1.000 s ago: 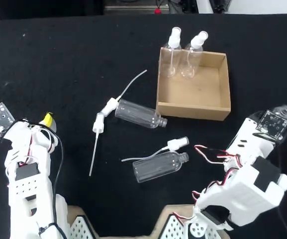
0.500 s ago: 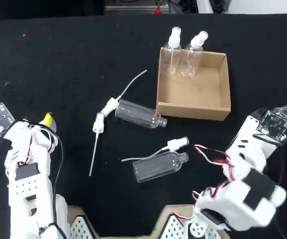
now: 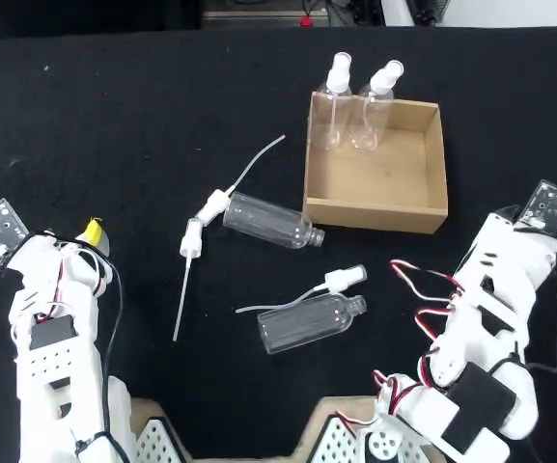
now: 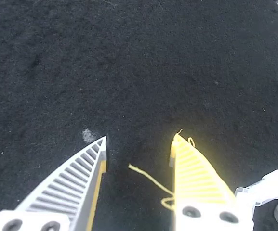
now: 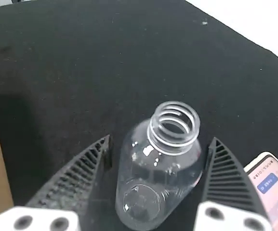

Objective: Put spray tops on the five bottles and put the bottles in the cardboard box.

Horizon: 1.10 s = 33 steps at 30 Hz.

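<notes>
- In the right wrist view, an uncapped clear bottle [image 5: 160,163] was seen upright between the right fingers [image 5: 76,178], which were spread wide to either side of it.
- In the high view, two capped bottles [image 3: 334,116] were shown standing in the cardboard box [image 3: 375,214], and two lying bottles [image 3: 268,222] beside loose spray tops [image 3: 344,279] on the desk [image 3: 114,116].
- The left fingers [image 4: 196,173] were held apart with nothing between them, low over the desk.
- The right arm [image 3: 500,289] was extended beside the box.

A robotics lab bench: black-clothed table [image 3: 114,116] carrying white servo arms [image 3: 51,357].
</notes>
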Each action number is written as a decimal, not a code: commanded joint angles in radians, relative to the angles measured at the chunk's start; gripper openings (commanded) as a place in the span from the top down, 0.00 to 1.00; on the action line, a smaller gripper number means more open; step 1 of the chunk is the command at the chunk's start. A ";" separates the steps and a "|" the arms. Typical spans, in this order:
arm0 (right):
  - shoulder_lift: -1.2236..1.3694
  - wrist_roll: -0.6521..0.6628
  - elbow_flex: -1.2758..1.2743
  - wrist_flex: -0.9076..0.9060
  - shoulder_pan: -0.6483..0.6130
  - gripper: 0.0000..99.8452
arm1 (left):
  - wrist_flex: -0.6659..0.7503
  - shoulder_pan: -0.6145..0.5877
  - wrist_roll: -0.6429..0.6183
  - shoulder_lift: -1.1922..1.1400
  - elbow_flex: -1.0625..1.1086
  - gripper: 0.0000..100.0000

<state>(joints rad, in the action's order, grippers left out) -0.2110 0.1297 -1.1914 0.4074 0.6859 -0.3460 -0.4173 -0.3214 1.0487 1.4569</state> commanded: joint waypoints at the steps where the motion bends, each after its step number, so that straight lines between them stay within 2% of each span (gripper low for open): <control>1: -0.051 -0.006 0.061 -0.005 -0.011 0.72 | 0.023 0.004 -0.006 0.006 -0.038 0.79; 8: -0.024 -0.006 0.073 -0.003 -0.011 0.72 | 0.023 0.004 -0.006 0.006 -0.038 0.79; 17: 0.171 -0.006 0.208 -0.003 0.032 0.72 | 0.023 0.002 -0.006 0.006 -0.036 0.79; 29: 0.177 -0.006 0.197 -0.003 0.028 0.73 | 0.023 0.004 -0.006 0.006 -0.036 0.79; 33: 0.165 -0.006 0.194 -0.003 0.032 0.84 | 0.023 0.004 -0.006 0.006 -0.036 0.79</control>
<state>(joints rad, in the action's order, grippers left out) -0.0253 0.1297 -1.0457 0.4074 0.6981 -0.3460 -0.4173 -0.3214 1.0487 1.4569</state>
